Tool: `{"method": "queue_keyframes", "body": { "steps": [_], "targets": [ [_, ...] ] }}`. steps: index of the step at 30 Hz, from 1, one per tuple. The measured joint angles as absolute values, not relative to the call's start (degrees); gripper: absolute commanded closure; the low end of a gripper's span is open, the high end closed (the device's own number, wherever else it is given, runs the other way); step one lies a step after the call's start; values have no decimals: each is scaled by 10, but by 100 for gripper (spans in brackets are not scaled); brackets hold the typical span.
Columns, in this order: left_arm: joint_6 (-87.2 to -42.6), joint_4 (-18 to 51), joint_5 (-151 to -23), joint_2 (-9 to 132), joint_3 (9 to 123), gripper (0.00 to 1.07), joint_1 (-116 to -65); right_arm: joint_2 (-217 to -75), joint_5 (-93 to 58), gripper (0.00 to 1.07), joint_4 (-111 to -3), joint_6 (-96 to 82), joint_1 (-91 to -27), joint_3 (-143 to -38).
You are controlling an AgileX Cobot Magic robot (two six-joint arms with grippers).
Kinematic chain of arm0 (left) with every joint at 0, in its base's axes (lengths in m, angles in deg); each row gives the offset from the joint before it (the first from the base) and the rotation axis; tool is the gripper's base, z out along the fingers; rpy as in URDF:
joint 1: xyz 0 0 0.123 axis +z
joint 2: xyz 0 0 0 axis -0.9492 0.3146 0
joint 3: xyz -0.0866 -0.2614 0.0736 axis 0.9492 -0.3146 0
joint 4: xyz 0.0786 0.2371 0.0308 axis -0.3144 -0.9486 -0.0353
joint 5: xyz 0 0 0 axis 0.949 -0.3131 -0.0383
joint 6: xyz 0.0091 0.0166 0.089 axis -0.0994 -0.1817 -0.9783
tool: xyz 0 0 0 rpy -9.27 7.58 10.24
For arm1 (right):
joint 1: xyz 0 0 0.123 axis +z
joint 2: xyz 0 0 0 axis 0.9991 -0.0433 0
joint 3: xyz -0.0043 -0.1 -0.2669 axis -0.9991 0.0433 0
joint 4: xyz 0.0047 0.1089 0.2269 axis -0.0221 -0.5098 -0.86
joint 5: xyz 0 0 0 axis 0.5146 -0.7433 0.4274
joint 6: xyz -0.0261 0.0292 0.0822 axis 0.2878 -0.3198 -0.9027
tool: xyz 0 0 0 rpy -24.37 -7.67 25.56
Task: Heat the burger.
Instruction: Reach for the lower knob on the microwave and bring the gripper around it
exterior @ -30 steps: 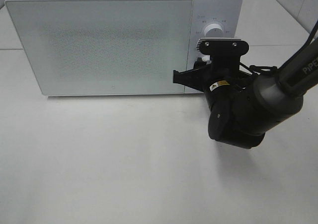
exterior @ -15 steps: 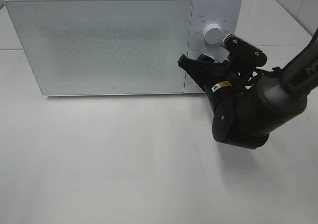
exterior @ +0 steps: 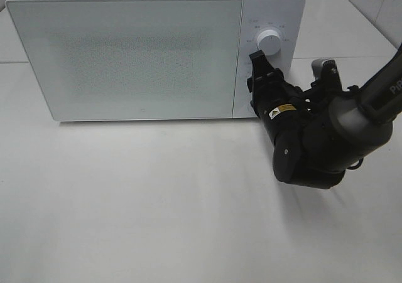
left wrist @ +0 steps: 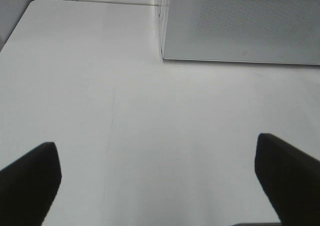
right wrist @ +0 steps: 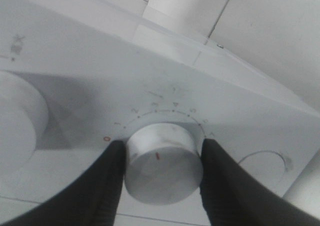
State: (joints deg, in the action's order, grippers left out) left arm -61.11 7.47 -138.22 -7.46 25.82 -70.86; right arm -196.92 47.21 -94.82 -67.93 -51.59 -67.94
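Right wrist view: the right gripper [right wrist: 162, 150] is closed on the lower knob [right wrist: 164, 170] of the microwave [exterior: 271, 7], one finger on each side.
Since a second ago its wrist has rolled about a quarter turn, so I judge the timer is being set. The left gripper [left wrist: 157, 176] hangs wide open and empty over the table [left wrist: 125, 110]. The burger is visible nowhere; probably it sits behind the closed frosted door [exterior: 125, 57]. In the high view the arm hides the held knob.
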Motion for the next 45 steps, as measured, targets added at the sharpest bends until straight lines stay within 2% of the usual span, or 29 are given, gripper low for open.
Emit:
{"method": "queue_keyframes", "body": {
  "steps": [14,26,37,39,45],
  "targets": [
    [-611,75,-1382,-75,258,7,-709,-1969,473,105,-933,-983,-516,-678],
    [-611,75,-1382,-75,258,7,-709,-1969,475,103,-932,-1000,-516,-678],
    [-611,75,-1382,-75,258,7,-709,-1969,477,85,-949,-974,-513,-679],
    [-611,75,-1382,-75,258,7,-709,-1970,478,76,-957,-963,-510,-681],
    [-611,75,-1382,-75,258,7,-709,-1970,478,69,-968,-939,-509,-682]
  ]
}}
